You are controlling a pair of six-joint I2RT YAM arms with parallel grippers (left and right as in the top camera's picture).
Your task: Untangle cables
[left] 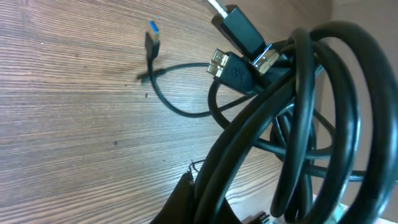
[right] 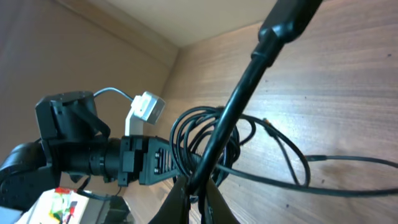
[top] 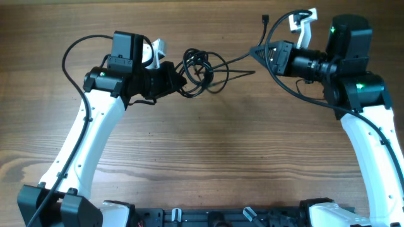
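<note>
You're looking at smooth, glossy black plastic-sheathed cables (left: pixel 323 93), shiny metal plug shells (left: pixel 217 62), on a matt, grained wooden table (top: pixel 208 145).

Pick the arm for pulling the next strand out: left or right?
Right, likely. The right fingers are shut on one cable leading out of the coil. The left fingers clamp the coil's edge, so they suit anchoring.

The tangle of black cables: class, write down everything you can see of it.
The tangle of thin, glossy black cables forms several overlapping loops between the two arms, over the brown wooden table. The left hand is shut on the loops' left side; the right hand is shut on one strand drawn out rightward. Silver-tipped black plugs sit among the coils, and one blue-tongued plug stands apart at a cable's end.
</note>
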